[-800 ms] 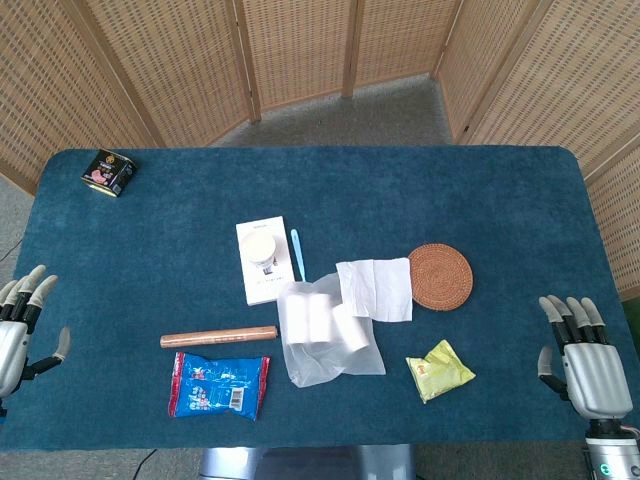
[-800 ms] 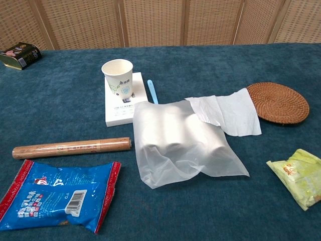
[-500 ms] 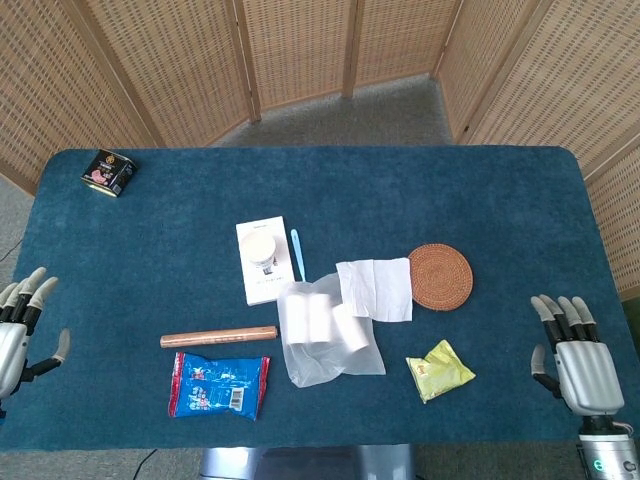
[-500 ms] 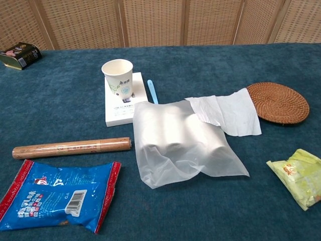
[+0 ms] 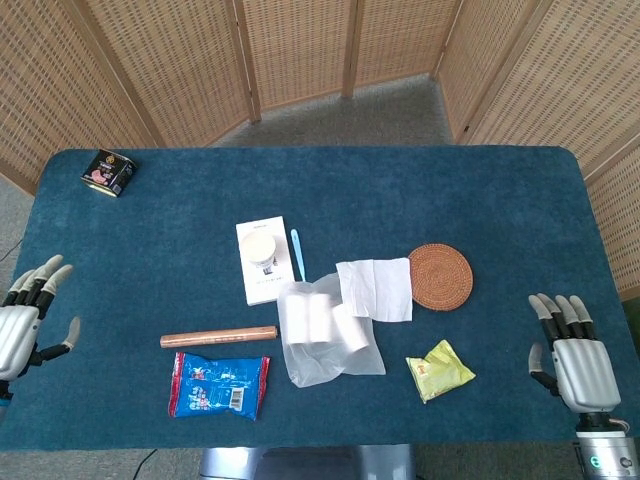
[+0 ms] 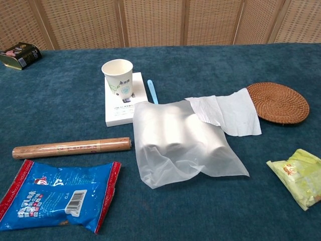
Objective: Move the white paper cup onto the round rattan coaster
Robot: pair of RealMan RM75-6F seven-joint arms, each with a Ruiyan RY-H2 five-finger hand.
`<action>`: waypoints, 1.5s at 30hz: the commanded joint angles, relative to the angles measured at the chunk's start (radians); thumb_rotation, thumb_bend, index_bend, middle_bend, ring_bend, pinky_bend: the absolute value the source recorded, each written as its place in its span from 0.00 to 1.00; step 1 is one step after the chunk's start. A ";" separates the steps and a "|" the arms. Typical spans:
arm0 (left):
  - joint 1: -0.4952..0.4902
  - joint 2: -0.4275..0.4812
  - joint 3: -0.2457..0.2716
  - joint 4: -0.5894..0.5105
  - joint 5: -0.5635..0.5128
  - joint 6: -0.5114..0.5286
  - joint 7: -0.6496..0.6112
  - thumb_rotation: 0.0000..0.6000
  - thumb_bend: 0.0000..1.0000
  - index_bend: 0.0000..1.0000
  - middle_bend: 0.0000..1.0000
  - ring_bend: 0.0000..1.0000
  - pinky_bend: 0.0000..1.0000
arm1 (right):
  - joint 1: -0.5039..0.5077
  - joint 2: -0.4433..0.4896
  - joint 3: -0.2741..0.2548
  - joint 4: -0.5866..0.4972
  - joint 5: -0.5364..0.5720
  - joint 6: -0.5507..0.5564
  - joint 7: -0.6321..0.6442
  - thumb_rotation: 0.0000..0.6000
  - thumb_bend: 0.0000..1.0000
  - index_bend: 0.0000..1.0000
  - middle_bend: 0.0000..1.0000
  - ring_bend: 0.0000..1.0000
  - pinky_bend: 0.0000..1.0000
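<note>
Both hands, left hand [image 5: 25, 330] and right hand [image 5: 572, 352], rest empty, fingers spread. Grip the white paper cup [image 6: 118, 79] mid-wall, lightly; lift clear, then cross to the round rattan coaster [image 6: 277, 102].

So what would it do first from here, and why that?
Probably reach the left hand in toward the white paper cup. Both hands are open at the table's near edge, holding nothing, the right hand too. The cup stands upright on a white box, left of the round rattan coaster, which lies bare with a tissue just touching its edge.
</note>
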 commanded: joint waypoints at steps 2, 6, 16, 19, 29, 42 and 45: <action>-0.105 0.047 -0.027 -0.038 -0.042 -0.156 0.030 0.72 0.57 0.00 0.00 0.00 0.00 | -0.003 0.002 -0.002 0.001 0.002 0.001 -0.001 0.84 0.75 0.00 0.00 0.00 0.00; -0.206 0.029 -0.063 -0.057 -0.108 -0.294 0.088 0.76 0.56 0.00 0.00 0.00 0.00 | -0.023 -0.006 -0.017 0.004 -0.009 0.023 -0.006 0.84 0.75 0.00 0.00 0.00 0.00; -0.403 -0.115 -0.138 0.018 -0.246 -0.463 0.246 0.76 0.56 0.00 0.00 0.00 0.00 | -0.069 0.002 -0.033 0.016 -0.009 0.073 0.077 0.83 0.75 0.00 0.00 0.00 0.00; -0.459 -0.163 -0.148 0.056 -0.284 -0.515 0.280 0.76 0.55 0.00 0.00 0.00 0.00 | -0.076 -0.007 -0.039 0.033 -0.021 0.080 0.126 0.84 0.75 0.00 0.00 0.00 0.00; -0.621 -0.321 -0.166 0.190 -0.387 -0.634 0.368 0.76 0.43 0.00 0.00 0.00 0.00 | -0.100 -0.008 -0.030 0.070 -0.007 0.111 0.161 0.84 0.75 0.00 0.00 0.00 0.00; -0.738 -0.502 -0.196 0.382 -0.425 -0.691 0.290 0.77 0.43 0.00 0.00 0.00 0.00 | -0.135 -0.017 -0.018 0.117 0.021 0.140 0.224 0.84 0.75 0.00 0.00 0.00 0.00; -0.758 -0.520 -0.201 0.404 -0.429 -0.717 0.259 0.76 0.43 0.00 0.00 0.00 0.00 | -0.144 -0.023 -0.016 0.129 0.029 0.146 0.236 0.85 0.75 0.00 0.00 0.00 0.00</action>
